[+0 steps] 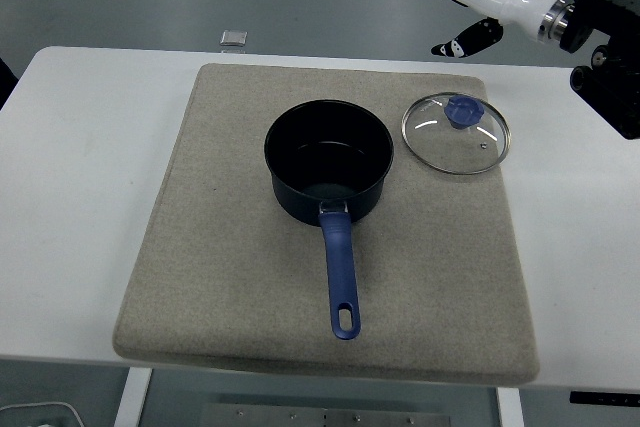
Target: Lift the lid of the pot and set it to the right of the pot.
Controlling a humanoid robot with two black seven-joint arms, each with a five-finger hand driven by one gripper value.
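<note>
A dark blue pot (pixel 329 160) with a long blue handle stands uncovered in the middle of the grey mat (pixel 240 287). Its handle points toward the table's near edge. The glass lid (pixel 456 134) with a blue knob lies flat on the mat just right of the pot, apart from it. My right hand (pixel 440 12) is white with dark fingertips and hovers high above the table's far edge, behind the lid. Its fingers are spread and hold nothing. My left arm is out of view.
The white table (pixel 80 167) extends around the mat on all sides but the near one. A small grey square object (pixel 234 38) lies at the table's far edge, behind the mat's left part.
</note>
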